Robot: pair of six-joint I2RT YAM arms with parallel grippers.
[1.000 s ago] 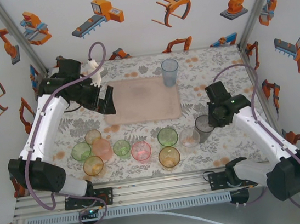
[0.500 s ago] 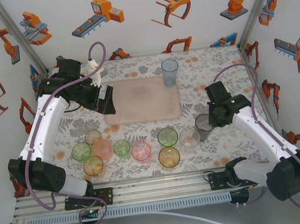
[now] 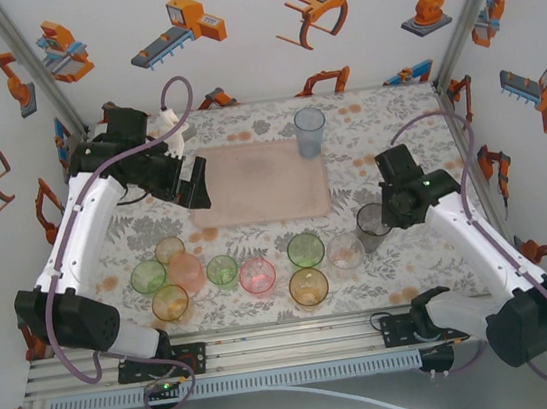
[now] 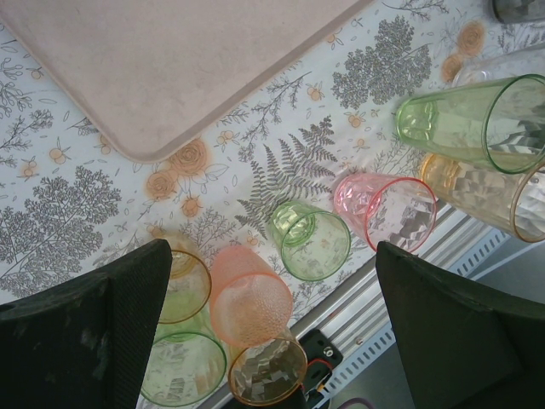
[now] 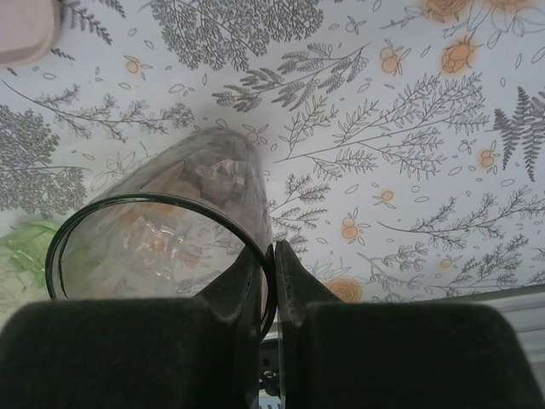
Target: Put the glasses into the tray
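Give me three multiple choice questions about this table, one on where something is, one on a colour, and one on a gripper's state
1. Where is the pale blue glass?
A) upright on the tray's far right corner
B) nested inside a green glass
C) held by the left arm

2. What colour is the glass that the right gripper pinches?
A) pink
B) smoky grey
C) green

3. What state is the left gripper in?
A) shut on an orange glass
B) shut, empty
C) open, empty

Answers:
1 A, it stands alone on the pink tray's corner.
2 B, the fingers close on the rim of the grey glass.
3 C, its fingers stand wide apart, gripping nothing.
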